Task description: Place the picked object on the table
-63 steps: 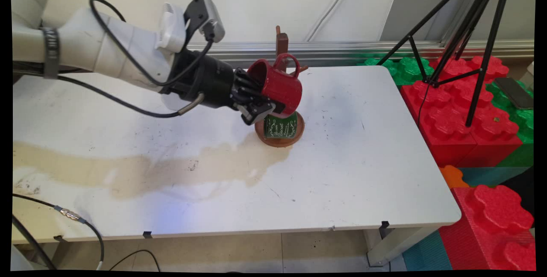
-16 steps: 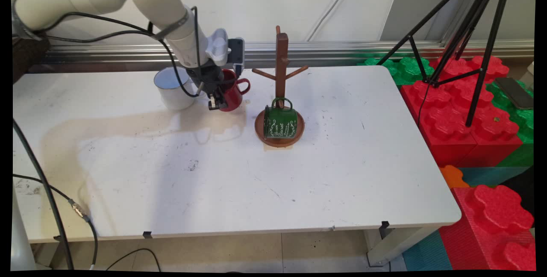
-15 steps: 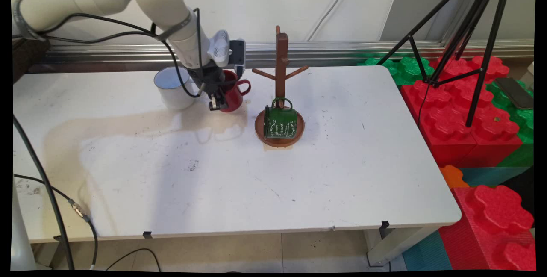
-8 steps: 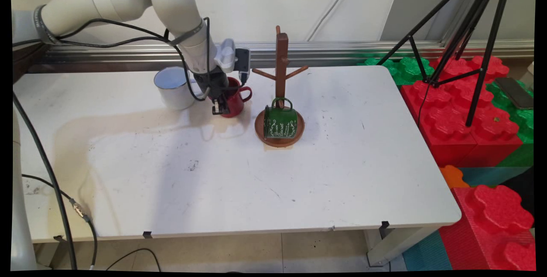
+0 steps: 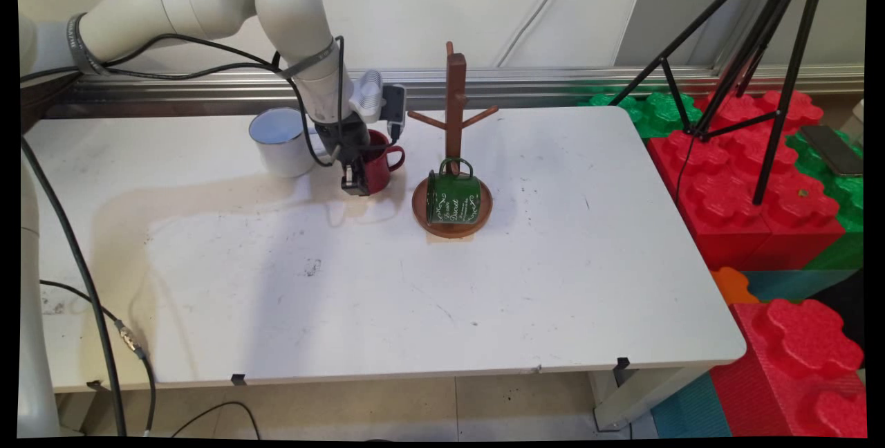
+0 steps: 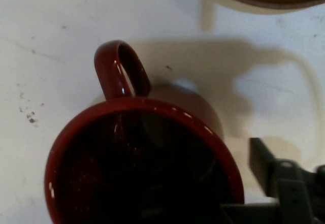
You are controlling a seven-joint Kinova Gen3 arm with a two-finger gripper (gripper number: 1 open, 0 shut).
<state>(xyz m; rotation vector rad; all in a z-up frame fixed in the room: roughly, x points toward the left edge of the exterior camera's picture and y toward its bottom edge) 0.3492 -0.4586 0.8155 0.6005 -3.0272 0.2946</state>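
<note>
Three enamel mugs share a white table [image 5: 525,296] with a robot arm. Its black two-finger gripper [image 5: 354,182] points straight down at a dark red enamel mug [image 5: 380,166], which stands upright with its base at or just above the tabletop. The jaws straddle that mug's wall on the side opposite its loop handle. The hand view looks straight into the mug's dark hollow. Whether the jaws are clamped on the wall or have let go cannot be told.

Four seconds ago the gripper held this red mug in the air, tipped on its side, close against a brown wooden mug tree [image 5: 455,88]. Since then the mug has been carried away from the tree and turned upright. Over the last second it has sunk lower.

Just beyond the jaws, on the side away from the handle, stands a white enamel mug [image 5: 276,144], upright. On the handle side, near the jaws, a green enamel mug with white lettering [image 5: 453,198] lies on the tree's round base.
</note>
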